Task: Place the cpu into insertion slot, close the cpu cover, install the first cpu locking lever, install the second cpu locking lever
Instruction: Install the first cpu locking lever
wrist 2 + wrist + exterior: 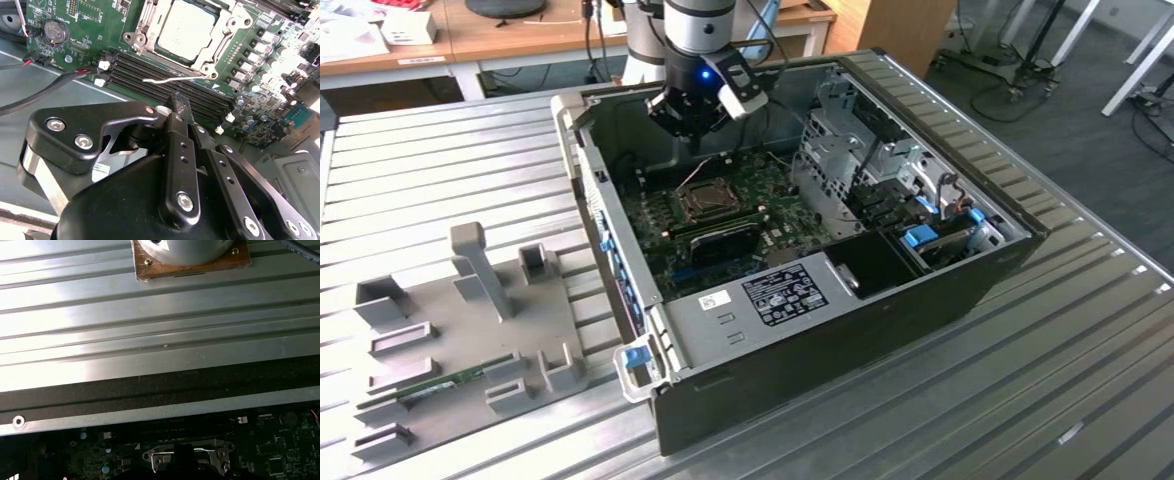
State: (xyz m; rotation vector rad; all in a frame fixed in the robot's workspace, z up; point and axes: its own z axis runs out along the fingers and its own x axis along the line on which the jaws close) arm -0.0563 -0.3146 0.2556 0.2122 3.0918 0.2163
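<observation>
In the second wrist view the cpu (186, 29) lies flat in the insertion slot (226, 30), its silvery-tan face up. The cpu cover (150, 22) frames it and lies down over its edges. A thin silvery locking lever (170, 78) runs along the slot's side, over the black memory slots (150, 75). My gripper (181, 104) hangs above the memory slots beside the lever, its black fingers shut together with nothing between them. In the exterior view the gripper (698, 132) hovers above the back of the open computer case, over the slot (708, 200).
The open black computer case (947, 290) lies on a ribbed metal table (440, 170). Red and black cables (55, 82) run beside the green board. A drive cage (847, 150) rises at the exterior view's right of the board. A grey fixture tray (467, 330) sits at the exterior view's left.
</observation>
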